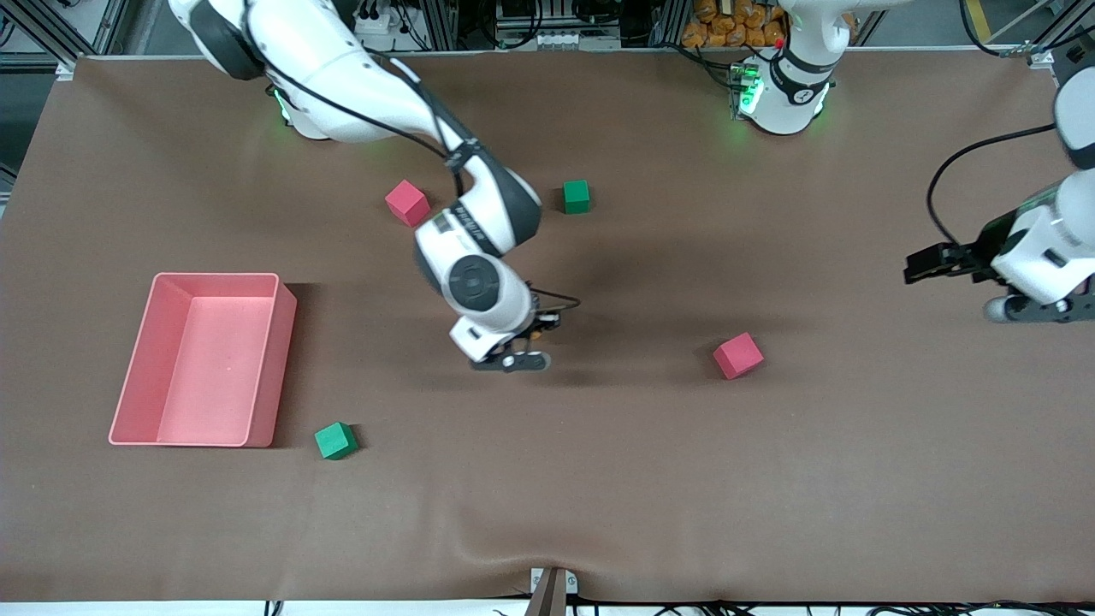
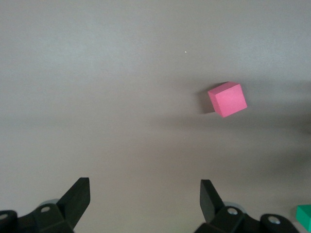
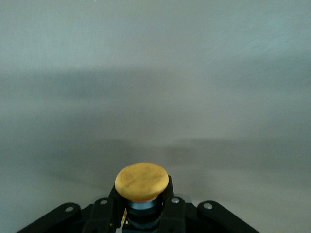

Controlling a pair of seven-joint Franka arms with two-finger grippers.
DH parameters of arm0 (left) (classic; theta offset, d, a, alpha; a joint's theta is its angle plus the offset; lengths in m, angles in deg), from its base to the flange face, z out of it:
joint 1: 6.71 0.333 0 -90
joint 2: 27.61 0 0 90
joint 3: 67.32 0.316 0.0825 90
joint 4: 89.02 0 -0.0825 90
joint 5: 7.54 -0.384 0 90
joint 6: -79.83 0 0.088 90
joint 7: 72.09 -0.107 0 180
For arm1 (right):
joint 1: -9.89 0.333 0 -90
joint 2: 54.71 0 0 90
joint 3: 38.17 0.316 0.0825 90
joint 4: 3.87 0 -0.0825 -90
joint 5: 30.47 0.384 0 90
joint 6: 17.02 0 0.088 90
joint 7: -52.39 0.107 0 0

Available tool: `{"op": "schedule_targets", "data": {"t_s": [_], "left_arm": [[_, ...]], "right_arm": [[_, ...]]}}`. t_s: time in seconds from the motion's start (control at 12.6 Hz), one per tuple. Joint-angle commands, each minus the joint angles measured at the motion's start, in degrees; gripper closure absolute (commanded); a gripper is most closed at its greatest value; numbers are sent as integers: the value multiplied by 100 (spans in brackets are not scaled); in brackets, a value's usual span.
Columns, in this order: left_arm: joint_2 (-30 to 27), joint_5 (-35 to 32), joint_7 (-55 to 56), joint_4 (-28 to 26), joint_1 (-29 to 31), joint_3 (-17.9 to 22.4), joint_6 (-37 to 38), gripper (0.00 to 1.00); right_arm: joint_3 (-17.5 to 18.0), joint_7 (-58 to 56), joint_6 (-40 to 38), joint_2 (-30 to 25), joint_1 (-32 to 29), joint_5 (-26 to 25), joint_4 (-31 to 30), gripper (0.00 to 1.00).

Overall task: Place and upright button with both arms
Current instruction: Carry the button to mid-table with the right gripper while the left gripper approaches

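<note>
Green cube (image 1: 335,441) just beside pink bin (image 1: 261,402); open cloth around. Right gripper (image 3: 142,213) clamps button (image 3: 142,182); left gripper (image 2: 143,201) wide, moving.

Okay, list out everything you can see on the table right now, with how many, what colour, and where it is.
button: one, orange cap on a dark body, held in the right gripper over the middle of the table.
pink cubes: two; one beside the right arm, one nearer the front camera, toward the left arm's end.
green cubes: two; one mid-table toward the bases, one beside the tray's near corner.
tray: one, pink, empty, at the right arm's end.
table: one, brown cover.
right gripper: fingers shut on the button.
left gripper: fingers open, moving over the left arm's end.
</note>
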Motion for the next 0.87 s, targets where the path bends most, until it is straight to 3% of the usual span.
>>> {"op": "schedule_targets", "data": {"t_s": [0.0, 0.16, 0.24, 0.32, 0.48, 0.71, 0.79], "left_arm": [[229, -49, 654, 23, -416, -58, -121, 0], [405, -40, 1138, 32, -767, -76, -270, 0], [519, -40, 1366, 32, -961, -76, -297, 0], [659, -40, 1534, 67, -1146, -76, -297, 0], [941, 29, 1920, 172, -1480, -76, -289, 0], [1389, 538, 2474, 348, -1911, -76, -289, 0], [1556, 670, 2572, 453, -2034, -76, -289, 0]], "right_arm": [[134, 231, 137, 369, 88, -384, 264, 100], [177, 459, 690, 572, 132, -455, 264, 95], [213, 582, 762, 599, 141, -481, 264, 9], [213, 592, 824, 599, 202, -603, 307, 0], [274, 601, 449, 512, 46, -640, 527, 0], [345, 758, -1252, 222, -271, -666, 1482, 0], [371, 742, -2024, -5, -628, -649, 1711, 0]]}}
